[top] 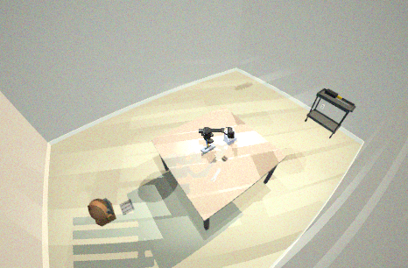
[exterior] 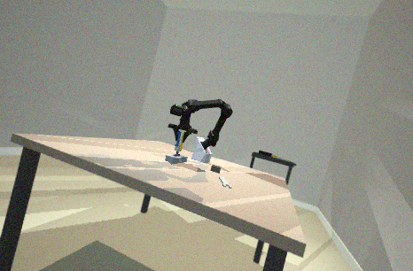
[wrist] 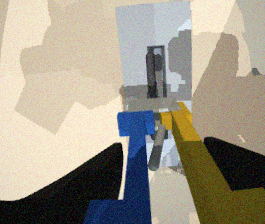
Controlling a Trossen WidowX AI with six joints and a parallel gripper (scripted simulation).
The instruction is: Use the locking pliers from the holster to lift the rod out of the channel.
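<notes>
So the gripper (top: 208,140) (exterior: 181,135) (wrist: 163,147) is clamped on the pliers (top: 207,144) (exterior: 176,145) (wrist: 137,165), with the blue handle and the yellow one both sitting between its black fingers. They hang pretty much upright, nose down, over the grey-blue block (top: 207,150) (exterior: 176,158) (wrist: 134,50). From the exterior view the nose is right down at the block's top, but I can't tell if it's touching. In the wrist view there's a narrow slot (wrist: 156,75) in the block with dark, long bits in it; the rod should be in there, but I honestly can't tell which bit is rod. Can't tell if the pliers are locked either. The arm (top: 216,130) (exterior: 206,104) arches back to its mount near a whitish stand (top: 229,139) (exterior: 199,151). Also on the table (top: 235,175) (exterior: 256,199): a small dark block (top: 224,158) (exterior: 215,168) and a pale wrench-looking thing (top: 215,174) (exterior: 225,181). Way off by the wall is a black cart (top: 336,101) (exterior: 274,158).
</notes>
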